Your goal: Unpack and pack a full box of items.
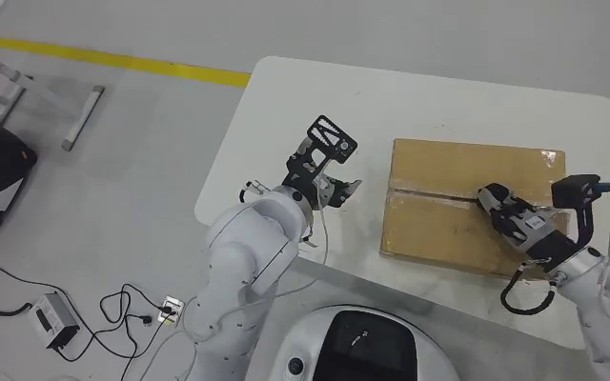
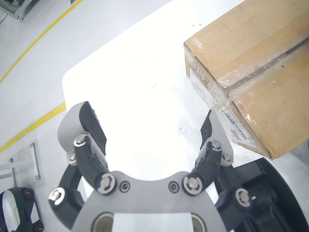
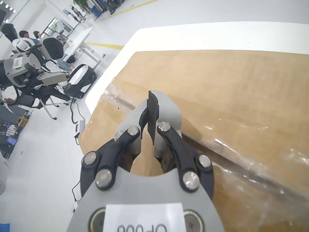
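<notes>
The big brown cardboard box [image 1: 472,205] sits shut on the white table [image 1: 286,114]; the right claw [image 3: 149,107], squeezed tight on nothing, is over the box's taped middle crack [image 3: 120,101]; the left claw [image 2: 147,117] hangs spread wide beside the box; best to push slowly along the tape, I think.

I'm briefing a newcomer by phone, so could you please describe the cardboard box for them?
Find the white table with rounded corners. Under the shut right tool lies a flat brown cardboard box, taped along its middle seam. Unlike the grey-and-black left tool beside it, it is plain brown card.
</notes>
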